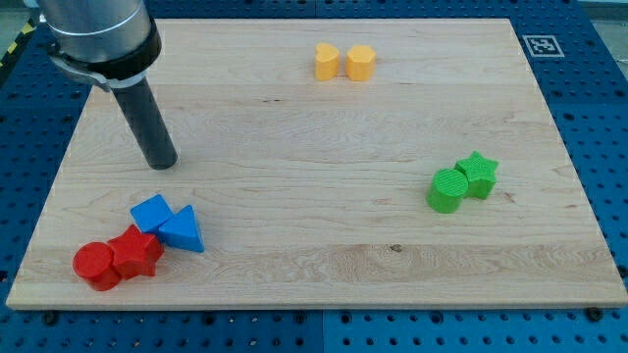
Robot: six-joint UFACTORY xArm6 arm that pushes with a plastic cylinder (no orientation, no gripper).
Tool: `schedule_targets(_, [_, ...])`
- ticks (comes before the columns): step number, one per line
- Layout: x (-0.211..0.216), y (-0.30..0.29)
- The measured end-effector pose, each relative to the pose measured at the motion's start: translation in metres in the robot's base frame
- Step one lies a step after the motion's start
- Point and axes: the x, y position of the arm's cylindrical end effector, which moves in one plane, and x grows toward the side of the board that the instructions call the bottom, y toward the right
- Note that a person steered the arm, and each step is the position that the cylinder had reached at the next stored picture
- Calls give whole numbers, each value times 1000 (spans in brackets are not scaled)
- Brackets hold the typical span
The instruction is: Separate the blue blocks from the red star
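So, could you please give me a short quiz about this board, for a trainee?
1. True or false: my tip touches the blue cube.
2. Which pair lies nearest the view's top? A) green B) yellow C) red
3. Fill in: the blue triangle touches the red ____.

Key: 1 false, it stands apart, above the cube in the view. 2 B, the yellow blocks. 3 star.

Blue cube (150,212) and blue triangle (183,231) touch red star (136,252), upper right.
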Motion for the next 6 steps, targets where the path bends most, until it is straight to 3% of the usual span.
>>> schedule_targets(2, [-6,-29])
schedule_targets(3, [13,-72])
schedule_targets(4, [54,-77])
schedule_targets(6, [84,-13])
